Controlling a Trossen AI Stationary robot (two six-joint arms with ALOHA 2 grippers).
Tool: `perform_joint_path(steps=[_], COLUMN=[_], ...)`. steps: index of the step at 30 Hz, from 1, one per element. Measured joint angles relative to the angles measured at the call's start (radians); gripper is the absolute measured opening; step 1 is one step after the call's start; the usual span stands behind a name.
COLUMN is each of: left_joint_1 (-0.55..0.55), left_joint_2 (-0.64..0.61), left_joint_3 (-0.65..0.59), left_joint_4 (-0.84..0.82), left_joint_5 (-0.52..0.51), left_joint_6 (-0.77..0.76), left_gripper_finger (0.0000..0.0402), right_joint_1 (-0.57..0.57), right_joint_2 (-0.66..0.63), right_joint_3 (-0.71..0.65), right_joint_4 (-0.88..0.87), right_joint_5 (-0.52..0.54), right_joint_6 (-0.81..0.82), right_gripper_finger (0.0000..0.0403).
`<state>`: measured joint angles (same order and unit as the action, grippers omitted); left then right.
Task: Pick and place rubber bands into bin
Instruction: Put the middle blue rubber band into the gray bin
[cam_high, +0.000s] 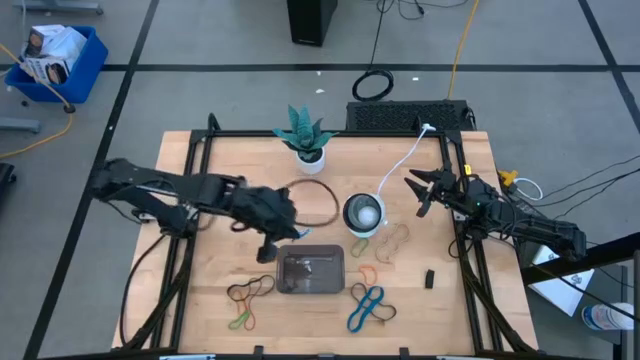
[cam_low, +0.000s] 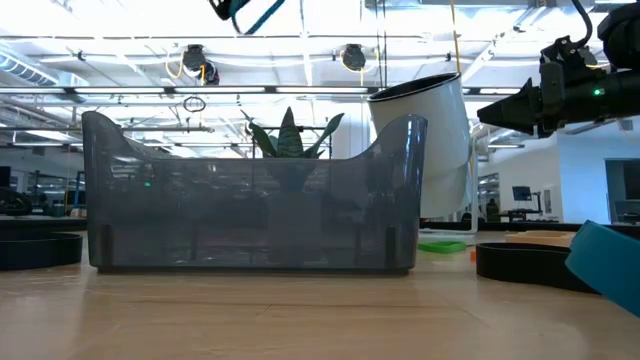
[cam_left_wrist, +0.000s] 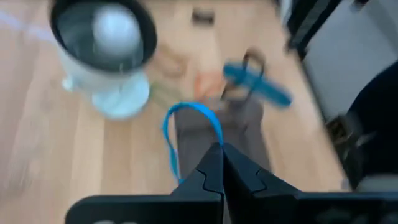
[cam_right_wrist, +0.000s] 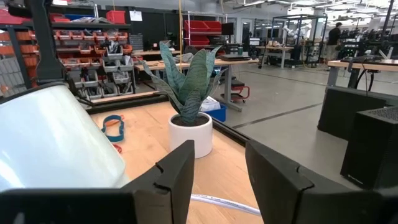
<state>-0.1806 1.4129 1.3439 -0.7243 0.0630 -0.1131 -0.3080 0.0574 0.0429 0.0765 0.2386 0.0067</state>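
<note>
My left gripper hangs over the table's middle, just left of the bin's far edge, shut on a blue rubber band. That band also shows at the top of the low view. The dark grey bin stands below it near the front. More rubber bands lie flat on the wood: blue ones, brown and green ones, an orange one and tan ones. My right gripper waits open at the right side, touching nothing. My left gripper pinches the blue rubber band at one spot of its loop between its shut fingertips. The fingers slant down from the table's left side. The band is lifted clear of the table, and its open loop stands out past the fingertips, slack.
A round white bowl stands just right of my left gripper. A potted plant is at the far edge, and a white cable runs from there to the bowl. A large brown loop lies beside the bowl, and a small black block at front right.
</note>
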Motion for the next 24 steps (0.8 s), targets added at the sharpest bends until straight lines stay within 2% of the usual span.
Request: perform_joint_path(steps=[5, 15, 24], left_joint_1=[-0.019, -0.046, -0.051], left_joint_2=[0.168, 0.426, 0.559], left_joint_3=[0.083, 0.086, 0.086], left_joint_4=[-0.18, -0.209, -0.208], left_joint_5=[-0.011, 0.071, 0.1], left_joint_6=[0.001, 0.033, 0.031], left_gripper_finger=[0.0, 0.0, 0.0002], right_joint_1=[0.0, 0.0, 0.0], right_joint_2=[0.0, 0.0, 0.0], right_joint_3=[0.0, 0.0, 0.0], right_joint_4=[0.0, -0.003, -0.005], right_joint_5=[0.0, 0.0, -0.004], right_joint_6=[0.0, 0.0, 0.0], right_gripper_finger=[0.0141, 0.0141, 0.0141])
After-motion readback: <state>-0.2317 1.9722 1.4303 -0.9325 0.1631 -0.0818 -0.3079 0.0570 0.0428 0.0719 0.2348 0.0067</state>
